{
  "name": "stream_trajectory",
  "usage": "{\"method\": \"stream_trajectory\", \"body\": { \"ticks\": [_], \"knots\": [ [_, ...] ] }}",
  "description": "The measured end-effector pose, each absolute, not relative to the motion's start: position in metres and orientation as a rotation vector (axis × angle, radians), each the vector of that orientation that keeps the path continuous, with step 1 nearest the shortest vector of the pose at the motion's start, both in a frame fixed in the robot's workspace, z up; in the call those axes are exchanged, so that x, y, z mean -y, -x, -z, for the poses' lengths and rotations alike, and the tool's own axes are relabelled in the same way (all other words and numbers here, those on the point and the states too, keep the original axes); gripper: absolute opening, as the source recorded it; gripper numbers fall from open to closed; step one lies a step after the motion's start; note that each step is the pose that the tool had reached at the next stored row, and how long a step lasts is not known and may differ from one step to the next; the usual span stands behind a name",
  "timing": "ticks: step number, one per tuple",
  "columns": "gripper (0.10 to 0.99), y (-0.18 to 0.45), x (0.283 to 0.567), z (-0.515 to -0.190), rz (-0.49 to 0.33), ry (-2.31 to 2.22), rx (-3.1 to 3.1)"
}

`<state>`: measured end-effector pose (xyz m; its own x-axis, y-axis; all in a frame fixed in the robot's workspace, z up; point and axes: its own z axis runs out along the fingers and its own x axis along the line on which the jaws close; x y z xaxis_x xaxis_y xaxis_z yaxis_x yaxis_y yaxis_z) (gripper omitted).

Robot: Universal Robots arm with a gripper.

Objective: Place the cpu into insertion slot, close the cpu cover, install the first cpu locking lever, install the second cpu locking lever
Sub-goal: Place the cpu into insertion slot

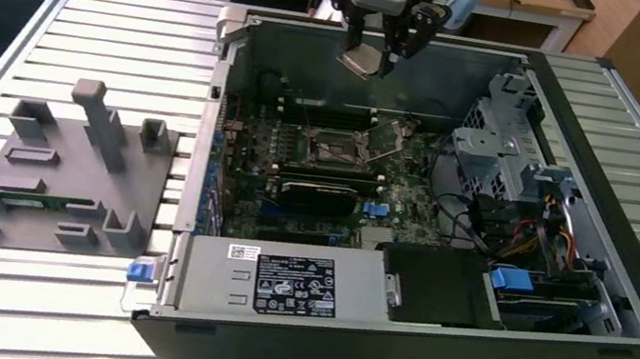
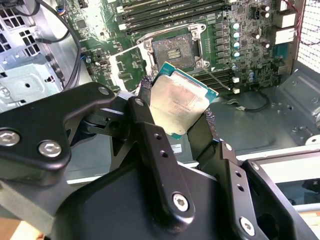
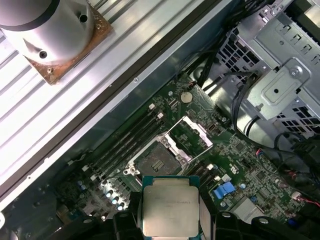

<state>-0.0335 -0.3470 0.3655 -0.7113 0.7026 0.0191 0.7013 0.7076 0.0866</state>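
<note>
The cpu is a flat square chip with a silvery top and a green edge. My gripper is shut on it, one black finger on each side. In the exterior view the gripper holds the cpu in front of the far wall of the open computer case, well above the board. The insertion slot lies open and bare on the green board, with the cpu hanging over the board to one side of it. The cpu cover stands swung up beside the slot.
The case lies open on a slatted table. Inside are a black heatsink block, a metal drive cage, cables and a power supply. A grey fixture tray sits at the exterior view's left. Long memory slots run beside the socket.
</note>
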Motion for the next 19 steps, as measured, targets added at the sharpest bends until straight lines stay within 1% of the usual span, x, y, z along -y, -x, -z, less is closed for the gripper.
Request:
{"method": "stream_trajectory", "body": {
  "ticks": [19],
  "knots": [
    [0.541,0.0335,0.3470,-0.3655,-0.135,-1.325,-2.824]
  ]
}}
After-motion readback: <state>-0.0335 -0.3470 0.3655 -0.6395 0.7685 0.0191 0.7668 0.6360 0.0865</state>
